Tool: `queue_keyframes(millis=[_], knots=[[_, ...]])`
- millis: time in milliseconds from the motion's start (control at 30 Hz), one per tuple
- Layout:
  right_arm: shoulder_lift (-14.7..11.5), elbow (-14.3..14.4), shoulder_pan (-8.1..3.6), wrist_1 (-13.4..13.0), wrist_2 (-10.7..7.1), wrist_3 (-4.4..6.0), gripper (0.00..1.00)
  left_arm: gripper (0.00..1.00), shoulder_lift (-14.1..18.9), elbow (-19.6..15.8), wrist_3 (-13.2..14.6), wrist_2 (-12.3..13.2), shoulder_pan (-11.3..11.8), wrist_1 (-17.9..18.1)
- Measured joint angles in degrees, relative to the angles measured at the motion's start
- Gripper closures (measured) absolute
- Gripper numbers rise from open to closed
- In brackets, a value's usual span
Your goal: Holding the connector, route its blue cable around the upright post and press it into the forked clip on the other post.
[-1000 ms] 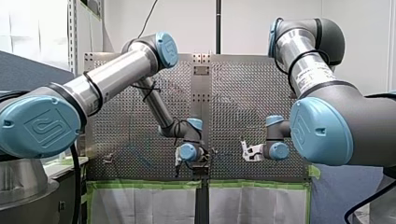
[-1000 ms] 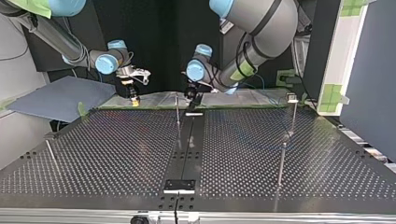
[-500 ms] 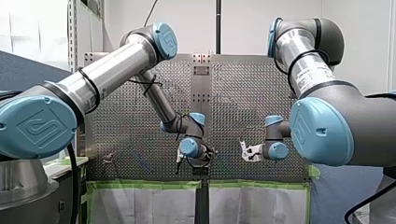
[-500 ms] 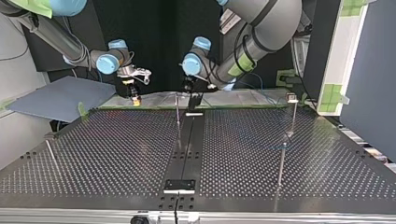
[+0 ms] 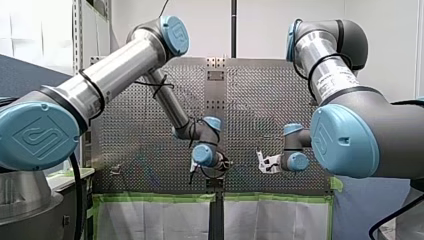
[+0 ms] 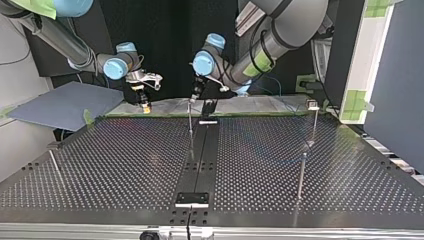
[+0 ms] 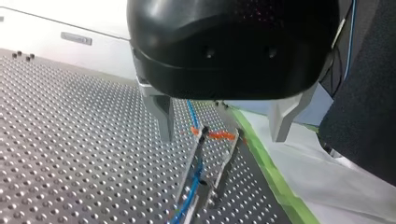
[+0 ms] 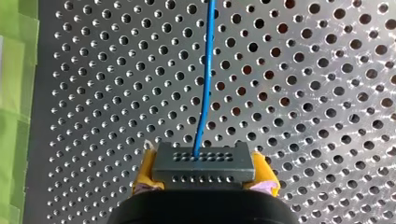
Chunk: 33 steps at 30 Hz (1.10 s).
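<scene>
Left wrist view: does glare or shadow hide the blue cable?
Left wrist view: table reflects softly, blue cable stands out by the post. Right wrist view: table glints, cable plain from the connector. Top view: I cannot make it out.

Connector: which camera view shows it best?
Right wrist view: the connector sits clamped in my right claw, blue cable leaving it. Top view shows it too small to make out; front and left wrist views don't show it.

My left tool point(image 6: 193, 96) has shifted over the upright post point(image 6: 190, 122).
</scene>
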Motion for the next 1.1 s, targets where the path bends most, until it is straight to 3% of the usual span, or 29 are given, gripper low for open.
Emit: queue_keyframes(millis=[500, 1100], knots=[[0.0, 0.0, 0.02, 0.4, 0.00, 0.00, 1.00, 0.00, 0.2, -0.1, -0.1, -0.5, -1.7, -0.7], [0.0, 0.0, 0.01, 0.7, 0.00, -0.06, 1.00, 0.00, 0.2, -0.7, -1.0, -2.0, -1.9, -0.8]])
